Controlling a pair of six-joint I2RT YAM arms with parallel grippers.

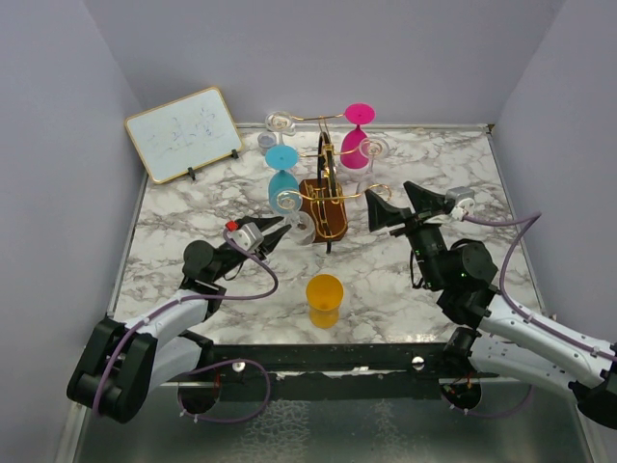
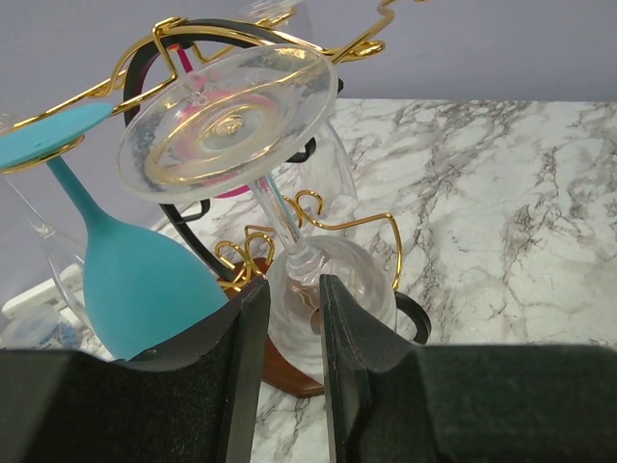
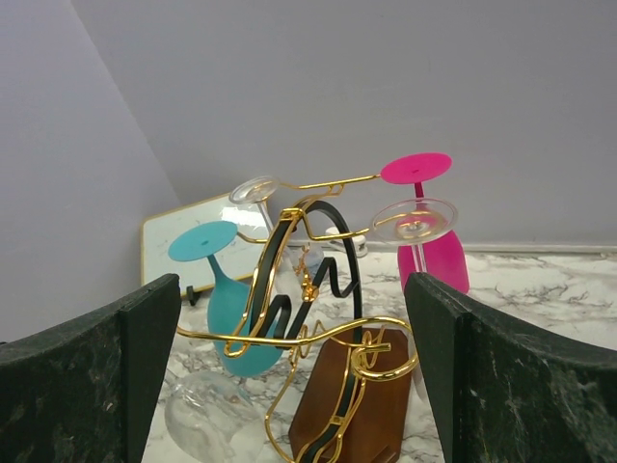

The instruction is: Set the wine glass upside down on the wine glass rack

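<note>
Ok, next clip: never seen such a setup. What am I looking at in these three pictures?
Two robot arms sit at the near edge of a marble table. One picture looks down from above and behind them; the other two come from a camera on each wrist, so the dark slabs there are that arm's own fingers. On the table stand a gold wine glass rack, an orange cup and a whiteboard. A blue glass, a pink glass and clear ones hang upside down on the rack. The left claw, narrowly parted, is right at a clear wine glass hanging there; whether it grips is unclear. The right claw is wide open and empty.
</note>
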